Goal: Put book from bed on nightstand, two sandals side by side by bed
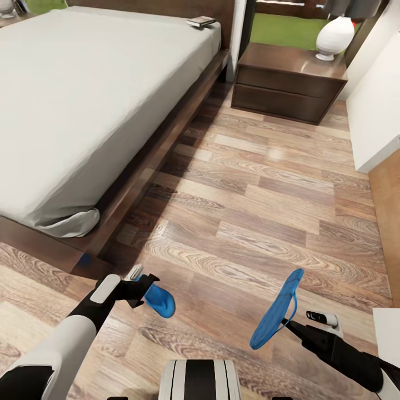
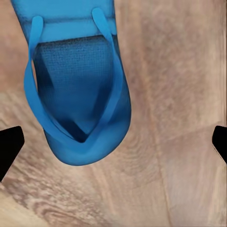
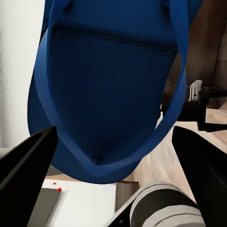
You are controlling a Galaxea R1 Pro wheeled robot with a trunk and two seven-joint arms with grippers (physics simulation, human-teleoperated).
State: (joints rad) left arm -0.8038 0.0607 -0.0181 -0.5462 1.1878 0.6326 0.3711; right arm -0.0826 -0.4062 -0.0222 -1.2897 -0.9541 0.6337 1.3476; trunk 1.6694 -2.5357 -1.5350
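You see wood-plank floor (image 1: pixel 261 183), light brown, swirly grain. Big low bed (image 1: pixel 83 100) at left: dark wood frame, bare grey mattress. Dark nightstand (image 1: pixel 286 83) with two drawers near its head end. White round lamp (image 1: pixel 334 36) sits on top (shade grey). Green shows through window (image 1: pixel 286 29) behind. White wall (image 1: pixel 378 105) at right.
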